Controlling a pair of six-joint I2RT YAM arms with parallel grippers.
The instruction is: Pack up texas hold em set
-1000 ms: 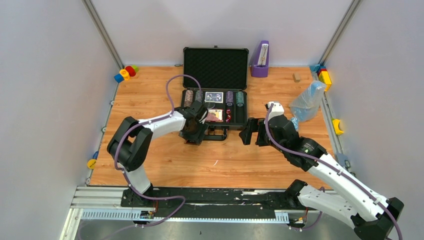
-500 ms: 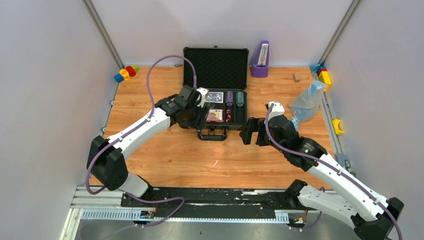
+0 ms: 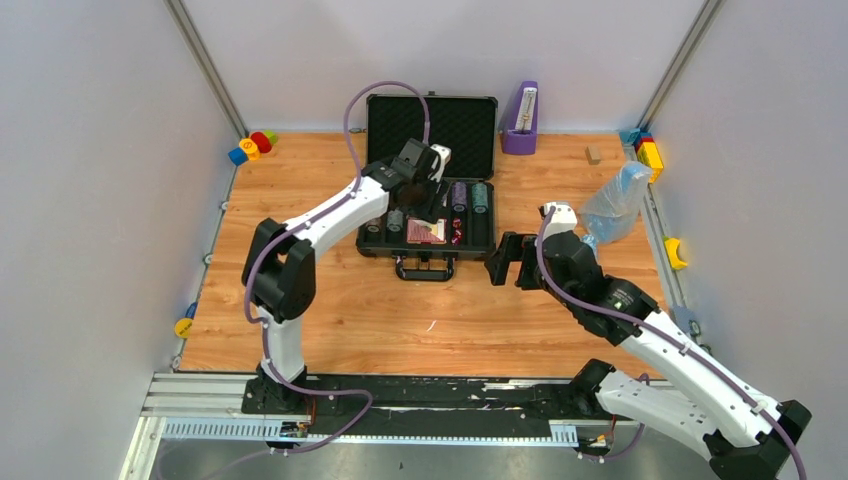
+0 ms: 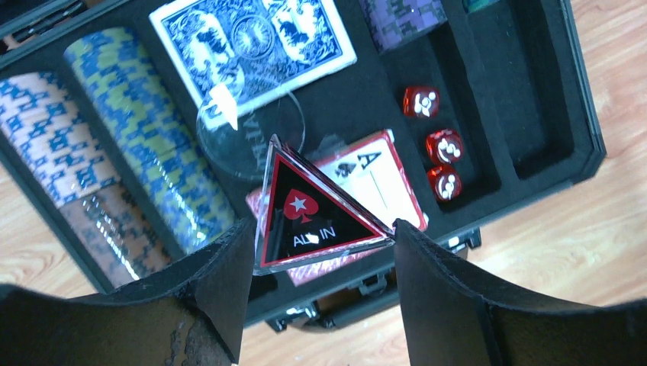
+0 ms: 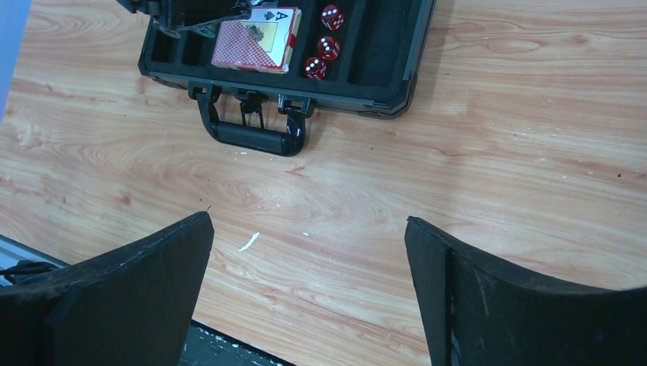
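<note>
Left tool (image 4: 320,229) pinches the triangle (image 4: 317,212) by its edges, above the open case (image 4: 549,114) at the desk's (image 5: 496,152) 12 o'clock, over the red deck (image 4: 385,179) (dice (image 4: 439,145) at its 3 o'clock). This looks like the placing step: next it must lower onto the red deck and let go. Right tool (image 5: 307,223) gapes wide, empty.

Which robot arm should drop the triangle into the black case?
Left. The left gripper holds the triangle right above the open case. The right gripper is open and empty, over the table beside it.
</note>
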